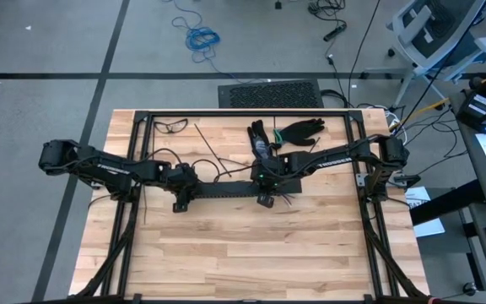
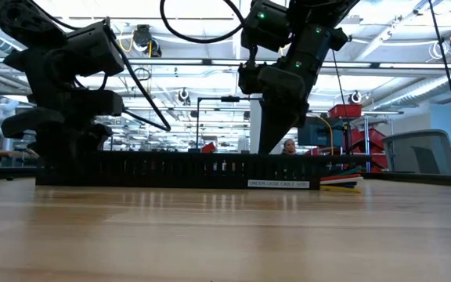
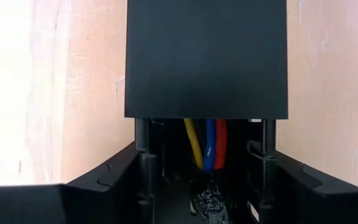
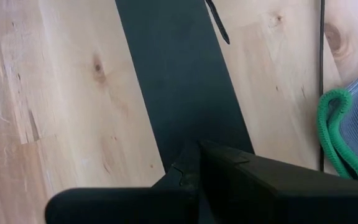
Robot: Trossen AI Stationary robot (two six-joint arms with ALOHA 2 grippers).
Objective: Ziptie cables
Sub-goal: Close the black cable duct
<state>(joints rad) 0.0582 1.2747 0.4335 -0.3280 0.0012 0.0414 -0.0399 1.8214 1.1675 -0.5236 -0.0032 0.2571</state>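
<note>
A long black slotted rail (image 1: pixel 226 189) lies across the table's middle. The cables (image 3: pixel 206 144), here yellow, blue and red, run inside it, and their ends (image 2: pixel 340 182) stick out at its right end. My left gripper (image 3: pixel 207 186) stands over the rail's left end, one finger on each side. My right gripper (image 4: pixel 192 149) is shut and points down at the rail's cover (image 4: pixel 179 87) near the right end. The wrist view hides its tips. Thin dark zipties (image 1: pixel 208 149) lie flat on the wood behind the rail. My left gripper has the rail's left end between its two fingers, which lie against the two slotted side walls (image 3: pixel 143 155). The fingers come steeply from above and lie across the rail. The rail rests flat on the table. My right gripper reaches the rail's top (image 2: pixel 269 153); whether it touches, I cannot tell.
A pair of dark gloves with green cuffs (image 1: pixel 299 130) lies behind the rail at the far right. A dark strip tip (image 4: pixel 219 26) shows beside the rail cover. A black frame (image 1: pixel 243 113) borders the table. Bare wood (image 1: pixel 243 253) fills the near half.
</note>
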